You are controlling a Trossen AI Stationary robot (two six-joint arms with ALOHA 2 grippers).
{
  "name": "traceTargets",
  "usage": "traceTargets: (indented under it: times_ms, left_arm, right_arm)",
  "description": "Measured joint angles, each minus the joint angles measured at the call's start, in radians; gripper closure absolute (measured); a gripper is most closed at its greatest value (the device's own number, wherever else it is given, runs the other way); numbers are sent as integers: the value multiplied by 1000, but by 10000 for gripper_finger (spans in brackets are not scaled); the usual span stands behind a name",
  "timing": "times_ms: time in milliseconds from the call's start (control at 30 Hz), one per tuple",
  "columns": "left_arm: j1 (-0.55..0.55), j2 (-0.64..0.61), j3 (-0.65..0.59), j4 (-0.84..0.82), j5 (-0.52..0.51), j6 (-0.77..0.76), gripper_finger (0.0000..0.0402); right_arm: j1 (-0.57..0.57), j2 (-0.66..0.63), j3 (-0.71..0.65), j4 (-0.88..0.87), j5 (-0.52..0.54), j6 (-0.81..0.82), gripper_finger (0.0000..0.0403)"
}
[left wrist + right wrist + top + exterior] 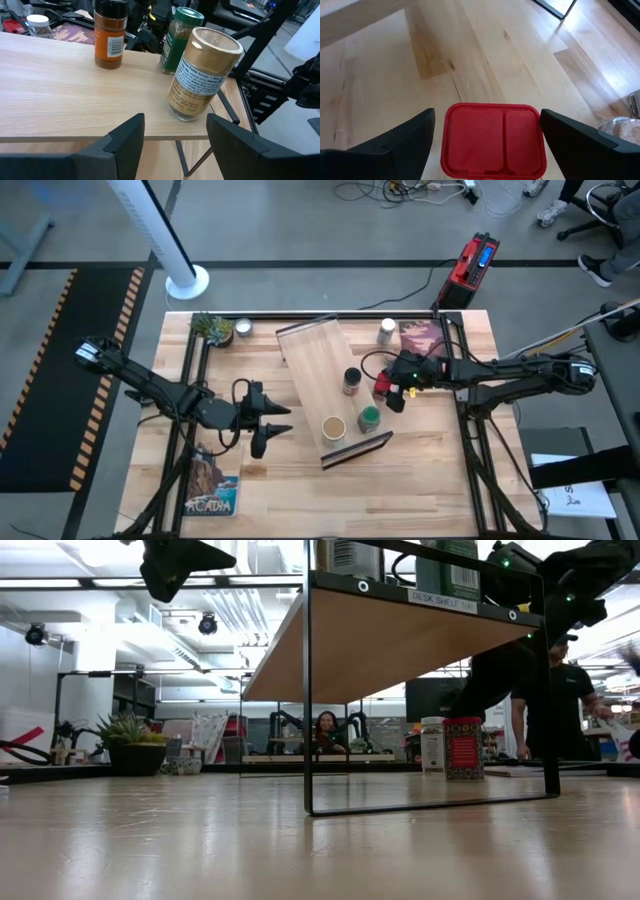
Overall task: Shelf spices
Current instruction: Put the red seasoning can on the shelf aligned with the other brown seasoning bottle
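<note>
I have my right claw [485, 145] spread wide, holding nothing, directly above the red square plastic-lidded tin [492, 139], which stands on the light-wood bench [420, 470] just right of the long pale-wood shelf [315, 370]; its flat sides face the two fingers. The right arm is clearly nearer. My left claw [268, 420], also open and empty, waits left of the shelf, facing the tan-lidded jar [200, 72].
</note>
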Motion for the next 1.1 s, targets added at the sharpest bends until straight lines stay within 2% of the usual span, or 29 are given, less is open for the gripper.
traceTargets:
  times_ms: [767,1100]
  left_arm:
    - [1,0,3,8,0,-4,198]
    - [2,0,4,8,0,0,198]
  right_arm:
    - [2,3,-14,-6,-8,38,66]
    - [4,141,1,9,-20,29,66]
